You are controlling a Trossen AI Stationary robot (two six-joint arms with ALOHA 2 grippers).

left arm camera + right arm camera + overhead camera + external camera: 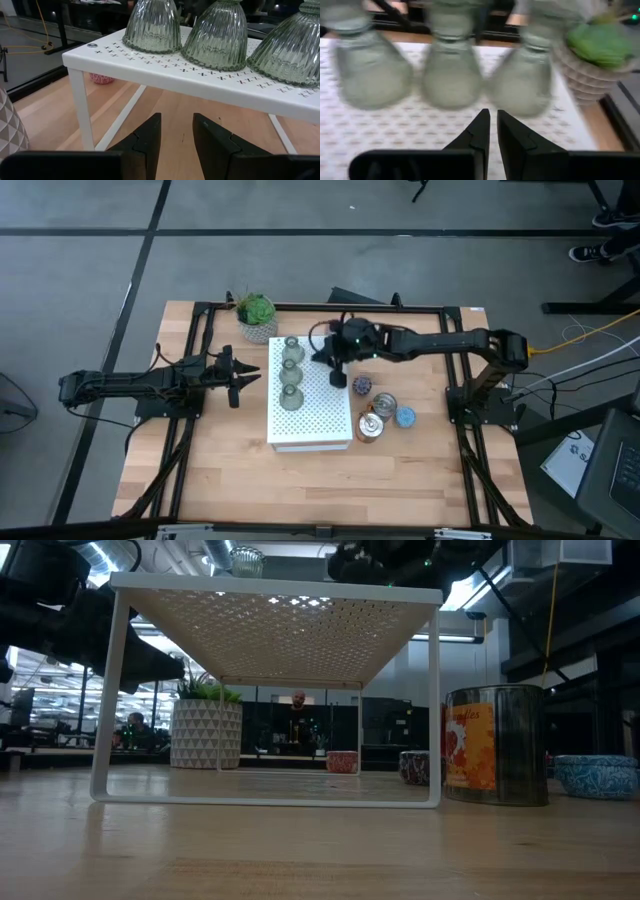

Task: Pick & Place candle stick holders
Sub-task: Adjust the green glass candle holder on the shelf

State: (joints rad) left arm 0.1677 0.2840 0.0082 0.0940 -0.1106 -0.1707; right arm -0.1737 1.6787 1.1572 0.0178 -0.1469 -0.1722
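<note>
Three olive-green glass holders [291, 370] stand in a row on the far left part of the white perforated shelf [320, 420]; they also show in the left wrist view [216, 35] and the right wrist view [452, 75]. A purple holder [361, 386], a silvery holder [384, 403], a blue holder [405, 417] and a printed metal one [369, 428] stand on the table to the right of the shelf. A pink holder [102, 78] shows beyond the shelf's leg. My left gripper [250, 377] is open and empty, left of the shelf. My right gripper [337, 375] is nearly shut and empty, above the shelf's far right part.
A green plant in a white pot [257, 318] stands at the far left corner of the shelf. The shelf top stands on thin legs [112, 700], with open space under it. Bare wood [300, 490] lies toward the near edge.
</note>
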